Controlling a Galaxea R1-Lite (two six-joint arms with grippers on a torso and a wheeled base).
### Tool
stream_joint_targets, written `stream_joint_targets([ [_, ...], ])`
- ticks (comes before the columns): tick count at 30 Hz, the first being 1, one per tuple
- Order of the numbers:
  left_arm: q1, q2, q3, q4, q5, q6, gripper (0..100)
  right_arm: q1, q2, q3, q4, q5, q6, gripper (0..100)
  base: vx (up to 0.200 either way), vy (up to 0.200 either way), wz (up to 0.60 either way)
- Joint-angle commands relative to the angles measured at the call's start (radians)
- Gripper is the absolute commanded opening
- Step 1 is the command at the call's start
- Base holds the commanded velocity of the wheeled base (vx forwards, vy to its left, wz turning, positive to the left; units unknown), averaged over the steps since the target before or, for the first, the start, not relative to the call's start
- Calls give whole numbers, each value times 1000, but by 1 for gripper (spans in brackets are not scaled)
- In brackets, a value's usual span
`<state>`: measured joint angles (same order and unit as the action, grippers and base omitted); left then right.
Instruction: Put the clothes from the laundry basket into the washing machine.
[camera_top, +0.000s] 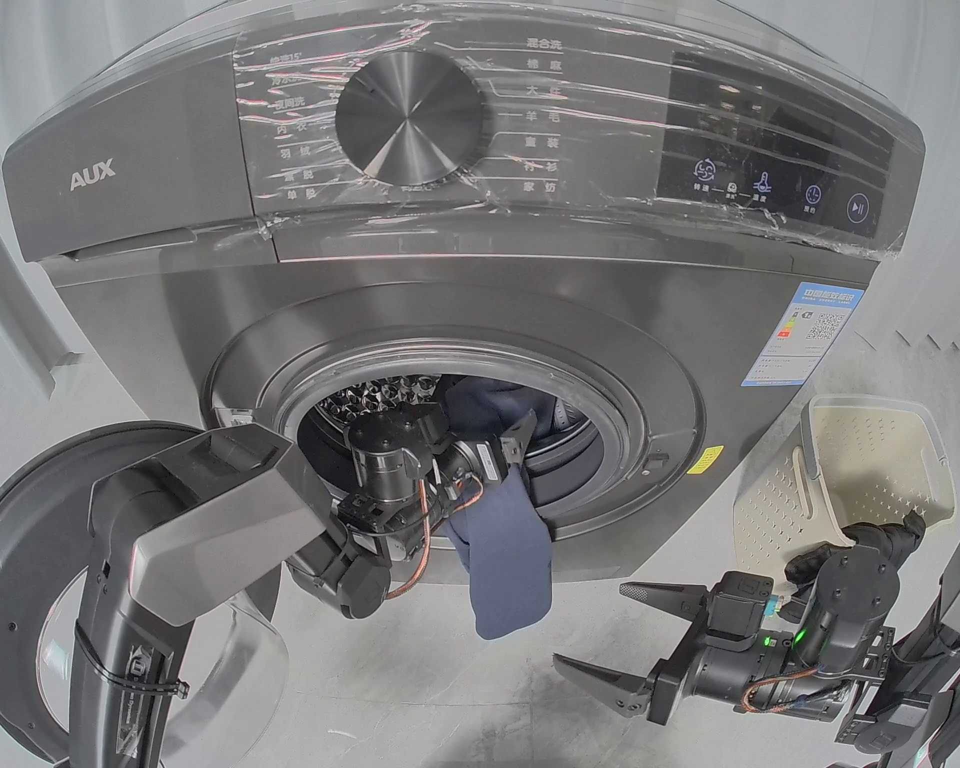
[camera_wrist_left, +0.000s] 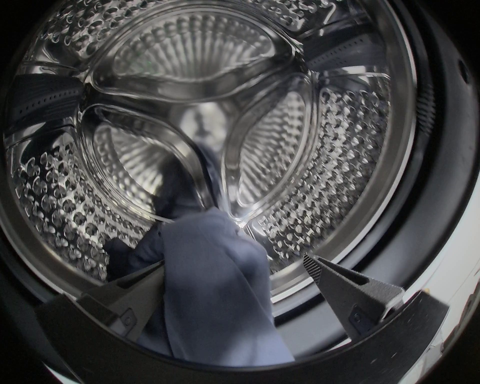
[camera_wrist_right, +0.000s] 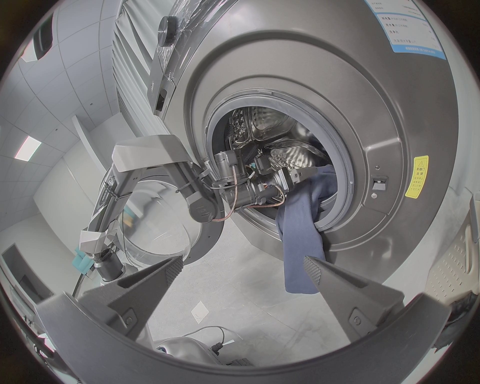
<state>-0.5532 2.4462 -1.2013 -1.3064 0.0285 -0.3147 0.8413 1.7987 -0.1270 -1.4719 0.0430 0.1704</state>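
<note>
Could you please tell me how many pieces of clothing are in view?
2: a blue garment draped over the washing machine's door rim, partly in the drum, partly hanging outside, and a black one at the laundry basket's rim. The laundry basket is partly blocked from view, so more may be hidden.

Dark blue garment (camera_top: 510, 560) is half in, half out: top bunched in the drum, the rest drooping over the rim of the grey front-load washing machine (camera_top: 400, 300). Its door (camera_top: 40, 520) hangs open on the left. The cream perforated laundry basket (camera_top: 870, 460) sits just right of it.

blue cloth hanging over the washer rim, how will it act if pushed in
Probably floppy: the blue cloth drapes limply over the washer rim. Likely to bunch rather than slide. Its hanging end may drag it back out.
</note>
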Motion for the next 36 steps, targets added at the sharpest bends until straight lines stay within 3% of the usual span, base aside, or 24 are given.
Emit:
stream_joint_targets([
  [1,-40,-53,100,9,-18,5,100,1,2,0,-1,0,0,100,0,0,0],
  [8,-37,-12,115,35,-18,65,100,1,2,0,-1,0,0,100,0,0,0],
  [16,-27,30,101,47,-10,103,100,1,2,-2,-1,0,0,100,0,0,0],
  [17,-27,30,101,47,-10,105,0,1,2,-2,-1,0,0,100,0,0,0],
  [24,-13,37,48,45,-10,100,0,9,1,-5,-1,0,0,100,0,0,0],
  [29,6,48,-41,35,51,80,0,9,1,-6,-1,-2,0,100,0,0,0],
  [36,29,50,-162,33,93,42,0,7,2,-6,-1,0,1,100,0,0,0],
])
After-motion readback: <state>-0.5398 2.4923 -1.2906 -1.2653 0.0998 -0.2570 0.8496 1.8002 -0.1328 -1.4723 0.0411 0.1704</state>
